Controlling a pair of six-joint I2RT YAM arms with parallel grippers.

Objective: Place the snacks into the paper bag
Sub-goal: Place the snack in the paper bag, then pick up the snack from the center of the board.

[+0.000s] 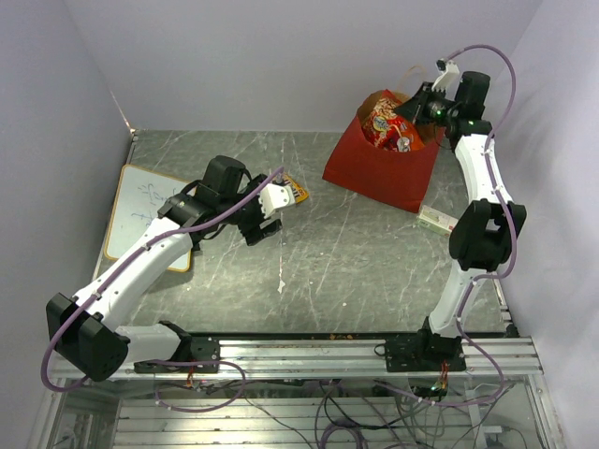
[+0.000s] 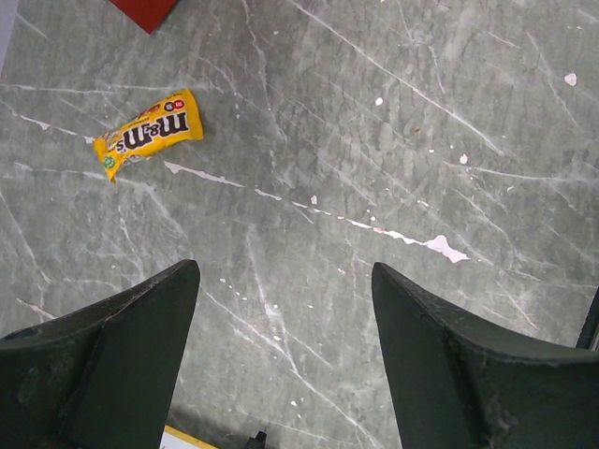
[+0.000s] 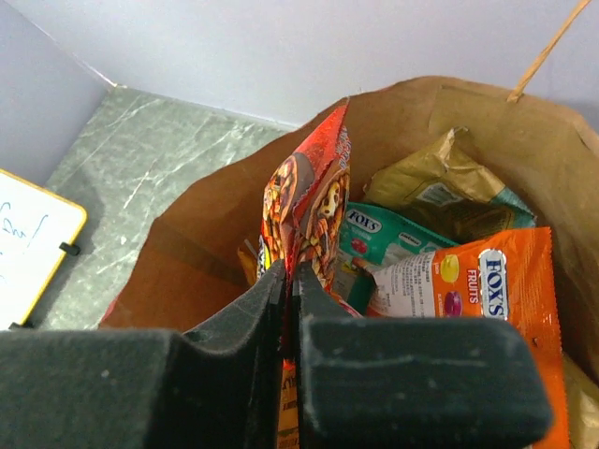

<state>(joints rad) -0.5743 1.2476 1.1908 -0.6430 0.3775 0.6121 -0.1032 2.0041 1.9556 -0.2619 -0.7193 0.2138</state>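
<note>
**Right hand.** Right gripper (image 3: 292,277): both fingers pressed together, pinching the lower edge of 1 red-orange packet (image 3: 311,201). The packet stands upright straight ahead of the fingertips. The hand sits in the mouth of the paper bag (image 3: 211,248), whose kraft wall curves round it to the left and ahead.

Packets in the bag, counted outward from the fingers (wrist view):
- 1 red-orange packet, held
- 1 teal pack (image 3: 382,236), just right of the held one
- 1 orange Fox's Fruits pack (image 3: 491,309), right of the fingers, lying over the teal pack's edge
- 1 tan-gold bag (image 3: 447,187), beyond those two, against the far wall

That makes 4 readable packets. There is also a yellowish sliver left of the fingers; I cannot tell what it is. 1 twisted handle (image 3: 552,45) rises from the far rim, up and to the right.

Outside the bag, back toward this arm's base, 1 small pale box (image 1: 437,220) lies on the table near the bag's near corner. Its print is unreadable.

**Left hand.** Left gripper (image 2: 285,273): 2 fingers spread wide, with only bare table (image 2: 421,187) between them. 1 yellow M&M's packet (image 2: 148,134) lies flat ahead of the fingertips, off to the left-finger side, apart from both fingers. One red corner of the bag shows beyond it. 1 whiteboard (image 1: 140,210) lies behind the hand, partly under the forearm.
</note>
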